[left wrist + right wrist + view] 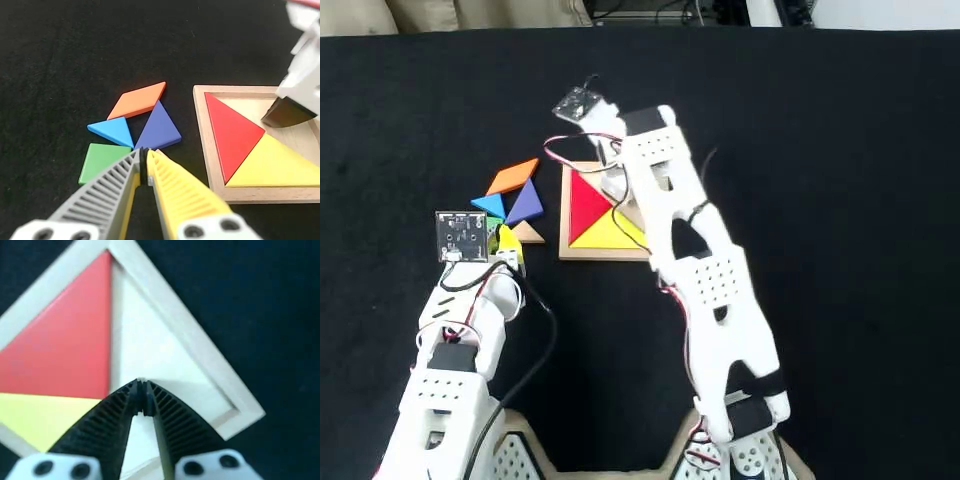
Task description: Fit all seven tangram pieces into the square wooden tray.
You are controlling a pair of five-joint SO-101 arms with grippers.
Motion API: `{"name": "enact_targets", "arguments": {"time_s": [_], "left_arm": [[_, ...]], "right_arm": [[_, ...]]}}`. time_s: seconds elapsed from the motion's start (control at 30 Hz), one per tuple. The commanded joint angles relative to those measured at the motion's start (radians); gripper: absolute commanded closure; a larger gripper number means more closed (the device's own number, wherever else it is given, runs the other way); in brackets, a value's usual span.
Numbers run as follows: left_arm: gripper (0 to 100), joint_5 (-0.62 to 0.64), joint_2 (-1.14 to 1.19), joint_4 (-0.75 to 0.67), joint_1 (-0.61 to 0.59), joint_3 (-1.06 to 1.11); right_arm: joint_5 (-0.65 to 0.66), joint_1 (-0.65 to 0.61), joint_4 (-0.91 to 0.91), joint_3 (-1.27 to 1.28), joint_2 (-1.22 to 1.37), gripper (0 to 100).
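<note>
The square wooden tray (564,215) holds a red triangle (585,205) and a yellow triangle (610,233); its other half is bare wood. My right gripper (141,391) is shut and empty, its tips just over the bare floor of the tray (200,340), beside the red triangle (65,345). Left of the tray lie an orange parallelogram (137,100), a light blue triangle (112,131), a dark blue triangle (159,127) and a green square (100,160). My left gripper (144,152) is shut, its tips at the dark blue triangle's near edge. A tan triangle (528,233) lies beside it.
A black cloth covers the table, with open room on every side of the tray and pieces. The right arm (710,280) stretches over the tray's right side. The right gripper's dark finger (287,112) hangs over the tray (200,135) in the left wrist view.
</note>
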Motion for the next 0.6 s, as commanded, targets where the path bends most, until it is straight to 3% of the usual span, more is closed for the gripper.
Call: {"name": "enact_targets", "arguments": {"time_s": [0.0, 0.33, 0.5, 0.57], "left_arm": [[96, -0.008, -0.014, -0.023, 0.010, -0.039], [96, -0.009, -0.014, -0.023, 0.010, -0.039], [96, -0.006, -0.014, -0.023, 0.012, -0.042], [96, -0.006, -0.014, -0.023, 0.031, -0.047]], "right_arm": [[-0.011, -0.044, 0.044, -0.085, 0.002, 98.8], [-0.011, -0.046, 0.106, -0.211, 0.007, 98.8], [-0.018, 0.005, 0.281, -0.535, 0.005, 98.8], [-0.077, 0.037, 0.279, -0.668, 0.005, 98.8]]}}
